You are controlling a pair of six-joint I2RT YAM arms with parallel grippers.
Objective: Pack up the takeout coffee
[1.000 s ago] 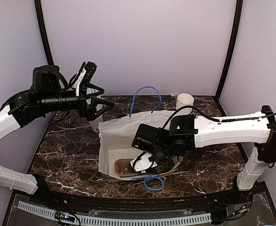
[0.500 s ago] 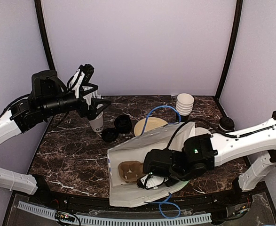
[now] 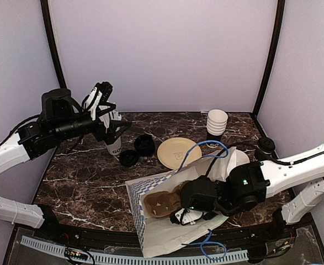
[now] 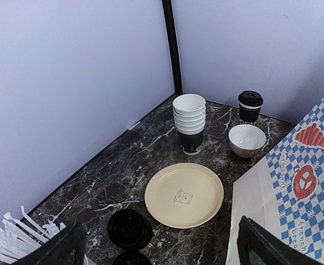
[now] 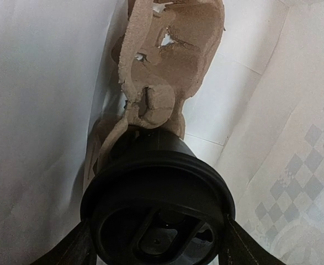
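I am squeezing my right pincer (image 5: 157, 243) on the lidded coffee cup (image 5: 157, 193) inside the paper bag (image 3: 167, 240), beside the cardboard tray (image 3: 160, 203), while the bag has shifted toward the near edge of the surface (image 3: 84, 176), so this cup is nearly packed.

A dark marble tabletop with white veins (image 3: 84, 182) carries a white paper bag printed with blue checks and red snack pictures (image 3: 167, 237) (image 4: 302, 182) at its near right. The bag's mouth gapes, and a brown moulded-pulp cup carrier (image 3: 160, 203) (image 5: 167, 61) shows inside. Blue cord handles (image 3: 211, 249) hang from the bag. Just beyond it lies a round pale-yellow plate (image 3: 178, 153) (image 4: 184, 194), with a small white bowl (image 4: 247, 139) to the plate's right. White paper-wrapped straws (image 4: 18, 243) bristle at the far left. Plain lilac walls (image 3: 162, 55) enclose the scene.
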